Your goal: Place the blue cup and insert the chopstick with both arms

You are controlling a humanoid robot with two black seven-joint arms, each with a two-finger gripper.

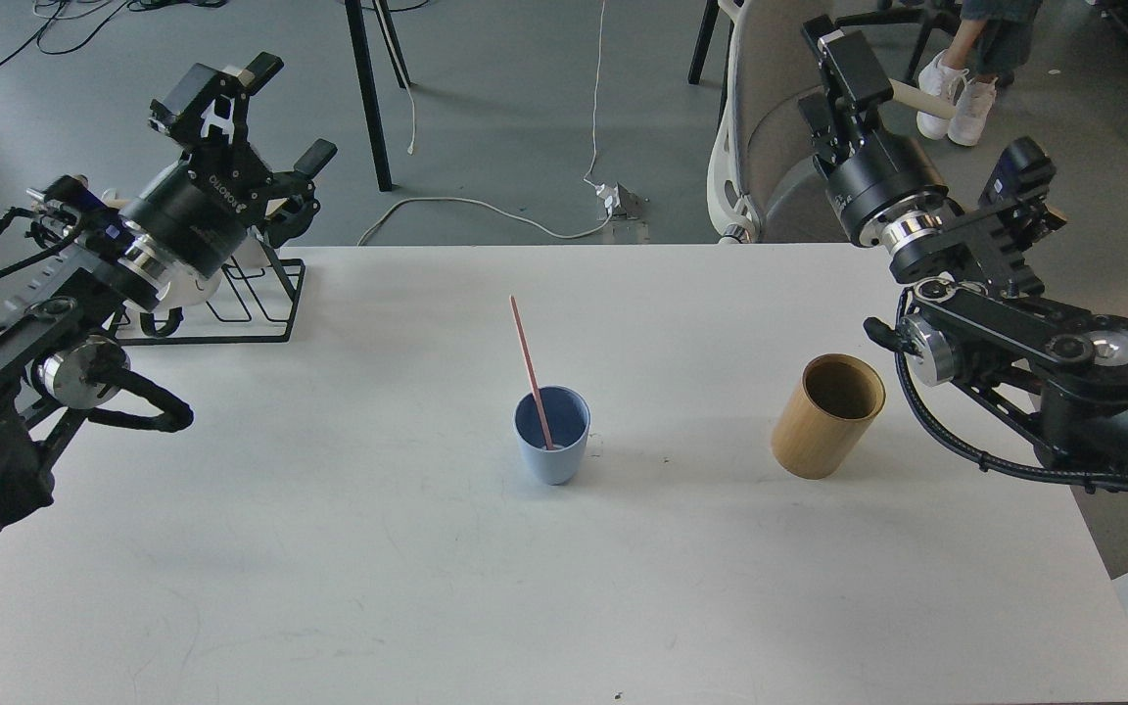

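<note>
The blue cup [551, 448] stands upright in the middle of the white table [427, 548]. One pink-red chopstick [528, 357] stands in it, leaning up and to the left, with nothing holding it. My left gripper [268, 117] is raised over the table's far left corner, open and empty. My right gripper [836, 44] is raised high at the far right, in front of the chair, pointing up. Its fingers stand apart and hold nothing. Both grippers are far from the cup.
A tan wooden cup [826, 416] stands upright to the right of the blue cup, below my right arm. A black wire rack [251, 299] with white mugs sits at the table's far left corner, partly behind my left arm. A grey chair [770, 127] stands behind the table.
</note>
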